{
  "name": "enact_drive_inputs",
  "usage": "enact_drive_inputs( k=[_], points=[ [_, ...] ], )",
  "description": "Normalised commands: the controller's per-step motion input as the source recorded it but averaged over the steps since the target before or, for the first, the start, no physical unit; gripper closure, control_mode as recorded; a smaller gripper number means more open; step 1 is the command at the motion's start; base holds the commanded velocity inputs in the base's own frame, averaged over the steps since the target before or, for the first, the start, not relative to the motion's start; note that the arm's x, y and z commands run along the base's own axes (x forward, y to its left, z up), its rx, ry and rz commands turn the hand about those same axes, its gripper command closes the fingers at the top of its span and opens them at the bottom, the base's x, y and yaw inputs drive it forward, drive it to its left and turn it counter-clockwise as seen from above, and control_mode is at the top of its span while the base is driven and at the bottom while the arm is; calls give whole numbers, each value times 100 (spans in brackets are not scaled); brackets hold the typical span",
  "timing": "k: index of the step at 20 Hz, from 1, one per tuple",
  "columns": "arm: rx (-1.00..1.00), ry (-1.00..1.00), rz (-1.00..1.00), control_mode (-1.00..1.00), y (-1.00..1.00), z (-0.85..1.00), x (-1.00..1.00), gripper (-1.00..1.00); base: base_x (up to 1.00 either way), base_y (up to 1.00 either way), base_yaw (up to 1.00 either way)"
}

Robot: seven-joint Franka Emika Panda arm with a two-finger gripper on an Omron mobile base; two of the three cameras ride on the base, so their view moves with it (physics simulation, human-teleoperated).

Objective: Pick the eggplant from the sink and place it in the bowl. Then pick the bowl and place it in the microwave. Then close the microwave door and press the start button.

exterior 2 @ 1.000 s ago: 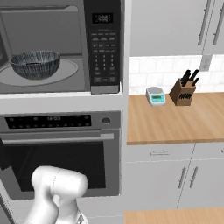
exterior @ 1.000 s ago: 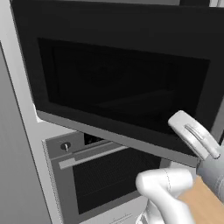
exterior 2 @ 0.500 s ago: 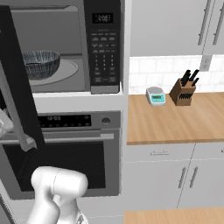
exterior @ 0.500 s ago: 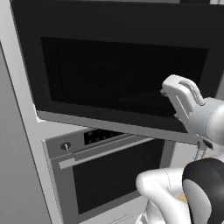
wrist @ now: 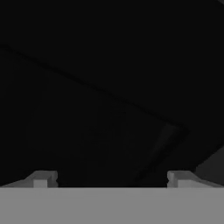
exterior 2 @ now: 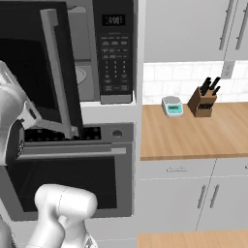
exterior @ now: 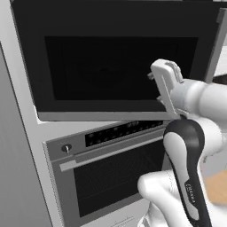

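Note:
The microwave door (exterior: 119, 66), wide and black, stands part-way swung toward the microwave (exterior 2: 114, 53). Its grey bar handle (exterior 2: 55, 68) faces the right base view. My gripper (exterior: 156, 79) rests against the door's dark window, open and holding nothing. In the hand view the two fingertips (wrist: 41, 178) stand far apart before the dark door surface (wrist: 109, 87). A narrow strip of the microwave's inside (exterior 2: 81, 72) shows past the door's edge. The bowl and the eggplant are hidden behind the door. The sink is out of view.
An oven (exterior 2: 72, 169) with a wide handle sits under the microwave. To the right a wooden counter (exterior 2: 193, 135) carries a small scale (exterior 2: 172, 105) and a knife block (exterior 2: 203, 99). White cabinets (exterior 2: 189, 29) hang above it.
The microwave door has swung a long way toward shut, with my hand moving along against its outer face. The bowl, visible inside a second ago, is now covered by the door.

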Motion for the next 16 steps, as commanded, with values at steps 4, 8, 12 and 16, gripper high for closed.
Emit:
enact_drive_inputs(
  k=[4, 8, 12, 16],
  points=[
    [4, 11, 0, -100, 24, 0, 95, -100, 0, 0, 0],
    [1, 12, 0, -100, 25, 0, 91, -100, 0, 0, 0],
    [0, 13, 0, -100, 20, 0, 76, -100, 0, 0, 0],
    [0, 11, 0, -100, 18, 0, 57, -100, 0, 0, 0]
  ],
)
